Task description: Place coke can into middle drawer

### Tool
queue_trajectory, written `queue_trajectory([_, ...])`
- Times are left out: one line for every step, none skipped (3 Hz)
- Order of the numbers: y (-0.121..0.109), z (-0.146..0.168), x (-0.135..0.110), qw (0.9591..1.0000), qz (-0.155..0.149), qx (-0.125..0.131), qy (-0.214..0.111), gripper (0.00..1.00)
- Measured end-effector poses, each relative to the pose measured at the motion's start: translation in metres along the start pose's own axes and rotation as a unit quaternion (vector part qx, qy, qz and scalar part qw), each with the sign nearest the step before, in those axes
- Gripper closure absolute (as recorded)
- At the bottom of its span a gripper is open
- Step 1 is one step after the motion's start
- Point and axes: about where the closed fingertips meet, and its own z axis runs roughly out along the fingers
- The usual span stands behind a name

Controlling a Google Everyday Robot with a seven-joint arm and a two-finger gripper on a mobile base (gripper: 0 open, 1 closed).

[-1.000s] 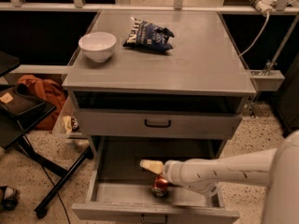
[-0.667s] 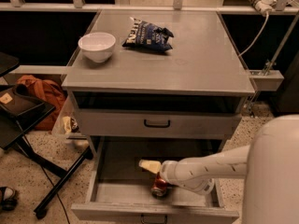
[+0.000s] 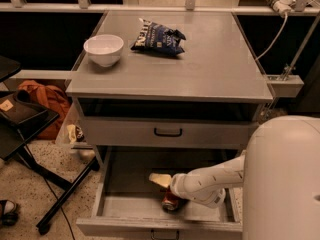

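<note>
Camera view, lower centre: my gripper (image 3: pixel 167 188) meets the small red soda can (image 3: pixel 171 203) in the open grey drawer (image 3: pixel 150 227); grasp unclear; I'd set it upright.

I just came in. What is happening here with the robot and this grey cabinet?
The robot's white arm reaches into the pulled-out grey drawer, below the closed one. Its gripper is low at the small red soda can, which is inside the drawer, near its front. The white bowl and the dark blue chip bag sit on the cabinet top.
</note>
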Motion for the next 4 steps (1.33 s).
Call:
queue_trajectory([-0.009,0.006,0.005,0.9998,0.001,0.012,0.012,0.00])
queue_trajectory([-0.017,0.005,0.014,0.9993,-0.003,0.027,0.024,0.00])
queue_trajectory([-0.018,0.001,0.021,0.9985,-0.008,0.044,0.032,0.00])
queue_trajectory([-0.017,0.001,0.026,0.9976,-0.014,0.054,0.041,0.19])
